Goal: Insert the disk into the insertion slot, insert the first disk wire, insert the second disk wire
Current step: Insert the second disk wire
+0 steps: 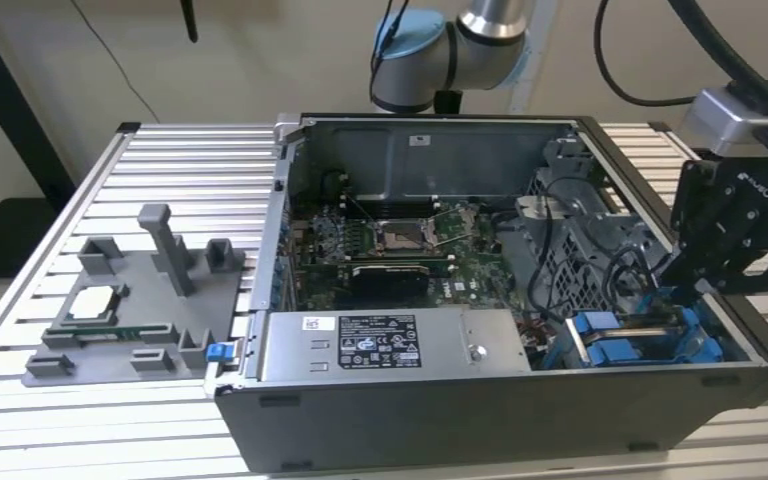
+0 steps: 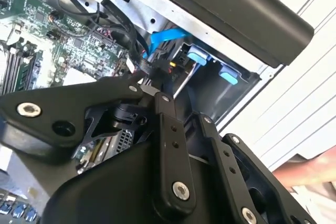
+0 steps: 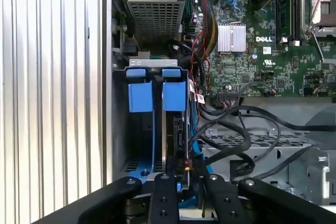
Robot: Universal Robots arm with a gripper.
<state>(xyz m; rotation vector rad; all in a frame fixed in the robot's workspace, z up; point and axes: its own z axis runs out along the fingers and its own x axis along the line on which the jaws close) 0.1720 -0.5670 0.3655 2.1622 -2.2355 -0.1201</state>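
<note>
The disk [image 3: 177, 129] stands edge-on inside the insertion slot [image 3: 119, 129], and its blue carrier tab [image 3: 174, 95] sits at the slot's mouth beside a second blue tab [image 3: 140, 95]. In the exterior view the slot [image 1: 704, 345] is at the case's front right corner, with blue tabs [image 1: 598, 325] showing. My gripper [image 1: 691, 290] hangs over that corner. In both wrist views its fingers stand open near a black wire connector [image 2: 157, 69] at the disk's end, gripper [image 3: 185, 178] [image 2: 151, 88]. A thin blue flat wire [image 3: 153, 145] [image 2: 168, 38] runs along the bay.
The open computer case [image 1: 491, 420] lies on a slatted metal table [image 1: 184, 160]. A grey power-supply box [image 1: 391, 343] and the motherboard [image 1: 384, 250] sit beside the bay. Black cable loops [image 3: 236, 135] crowd the bay's side. A grey parts fixture [image 1: 131, 320] stands at the exterior view's left.
</note>
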